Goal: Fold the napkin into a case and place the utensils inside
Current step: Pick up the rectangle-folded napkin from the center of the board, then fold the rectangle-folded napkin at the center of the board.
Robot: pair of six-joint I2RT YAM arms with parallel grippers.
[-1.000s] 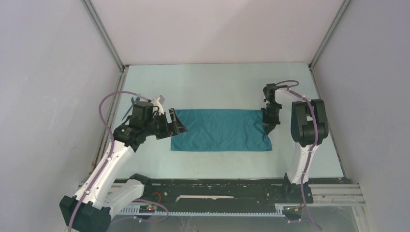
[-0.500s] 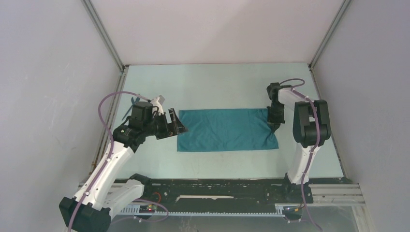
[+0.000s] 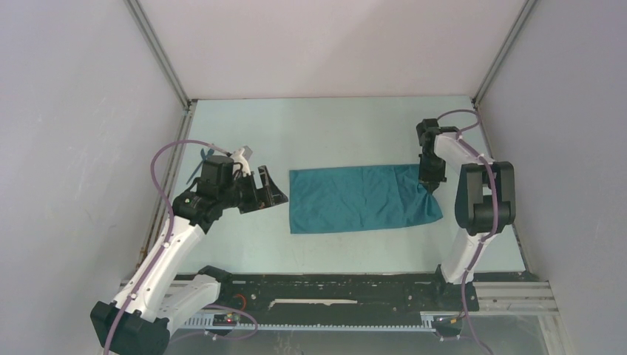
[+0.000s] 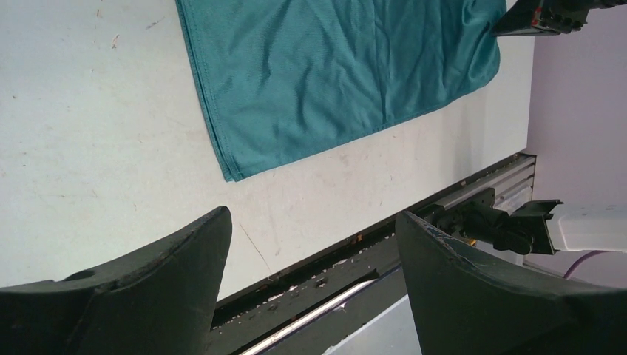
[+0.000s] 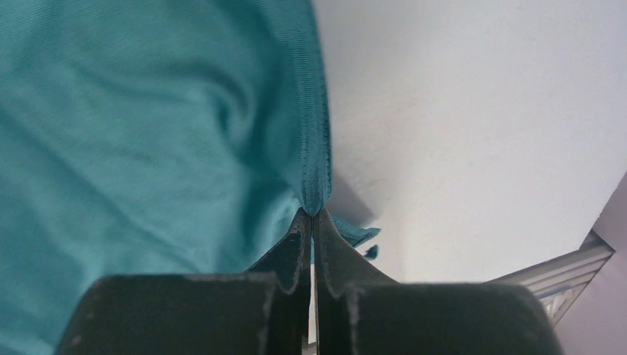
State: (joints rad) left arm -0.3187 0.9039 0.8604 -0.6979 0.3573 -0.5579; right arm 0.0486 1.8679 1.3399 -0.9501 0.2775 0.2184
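- Your right tool (image 3: 431,185) is shut tight on the napkin (image 3: 362,200), pinching the hem at the middle of its right end. The cloth puckers toward that pinch, so the grip looks meant for dragging or lifting that end.
- Your left tool (image 3: 270,191) stands wide and holds nothing. It sits well above the surface (image 3: 333,133) toward the left edge, apart from the napkin's left end, probably waiting to take that end.
- The napkin lies on the surface, nearer the right edge than the left and about midway between the far and near edges.
- It shows as an oblong, apparently doubled once. Its long axis runs from the left edge toward the right edge, roughly along the near edge, with the right end skewed slightly toward the far edge.
- Blue utensils show at the left edge, behind the left arm, and you should judge the case as not yet formed.
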